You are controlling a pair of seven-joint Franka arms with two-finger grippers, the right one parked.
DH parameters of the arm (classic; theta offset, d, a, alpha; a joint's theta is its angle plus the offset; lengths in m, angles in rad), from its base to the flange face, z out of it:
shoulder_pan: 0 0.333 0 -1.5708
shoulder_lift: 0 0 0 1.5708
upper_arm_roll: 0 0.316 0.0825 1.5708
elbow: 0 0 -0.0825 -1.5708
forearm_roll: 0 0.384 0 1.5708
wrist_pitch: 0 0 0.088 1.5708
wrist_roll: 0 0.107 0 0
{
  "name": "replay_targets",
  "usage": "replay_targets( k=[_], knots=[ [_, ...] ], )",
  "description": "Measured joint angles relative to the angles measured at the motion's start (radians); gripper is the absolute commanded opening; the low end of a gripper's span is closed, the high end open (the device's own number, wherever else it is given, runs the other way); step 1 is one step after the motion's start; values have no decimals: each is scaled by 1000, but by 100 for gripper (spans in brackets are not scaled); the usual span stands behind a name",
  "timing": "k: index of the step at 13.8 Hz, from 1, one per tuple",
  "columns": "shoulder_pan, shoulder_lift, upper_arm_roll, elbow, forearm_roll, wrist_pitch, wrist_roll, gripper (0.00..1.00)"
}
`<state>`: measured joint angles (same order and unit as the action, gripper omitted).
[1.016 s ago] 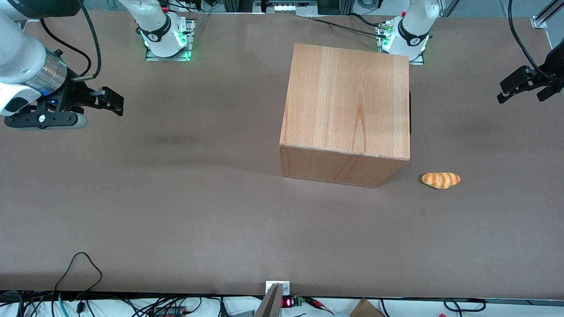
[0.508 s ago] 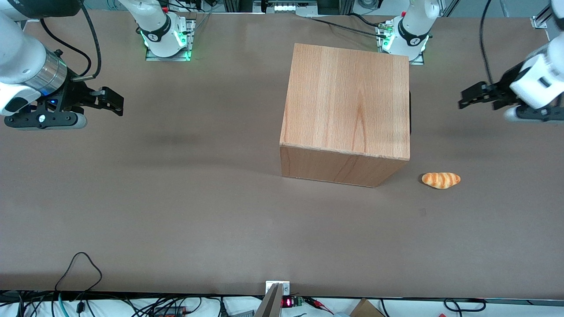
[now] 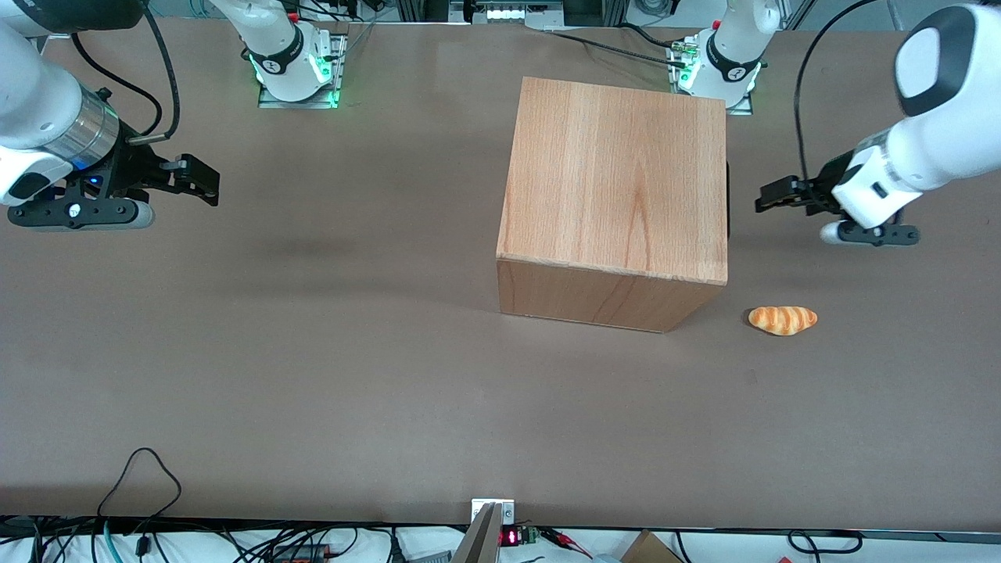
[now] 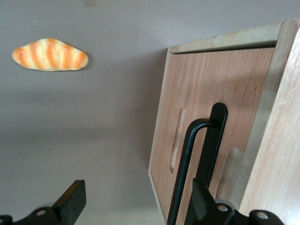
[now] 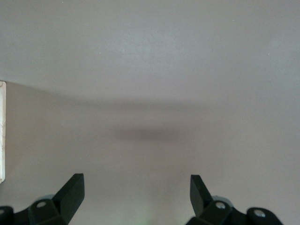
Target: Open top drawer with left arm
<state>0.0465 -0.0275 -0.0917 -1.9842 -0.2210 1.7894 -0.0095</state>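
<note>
Gripper (image 3: pixel 770 197) (fingers spread) near half-hidden drawer handle (image 4: pixel 187 154)

The front view looks steeply down from above the table's (image 3: pixel 313 375) near edge, taking in the whole surface. The left wrist view sits close behind the gripper (image 4: pixel 136 201), its spread fingers framing the cabinet's (image 4: pixel 281 154) front face. Both views share the cabinet and the bread roll (image 3: pixel 782 320). The right wrist view faces bare tabletop from nearby
</note>
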Motion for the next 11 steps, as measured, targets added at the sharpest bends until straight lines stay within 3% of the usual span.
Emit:
replay_targets(
  k=[11],
  knots=[
    [-9, 26, -13, -64, -4, 42, 35, 100]
  ],
)
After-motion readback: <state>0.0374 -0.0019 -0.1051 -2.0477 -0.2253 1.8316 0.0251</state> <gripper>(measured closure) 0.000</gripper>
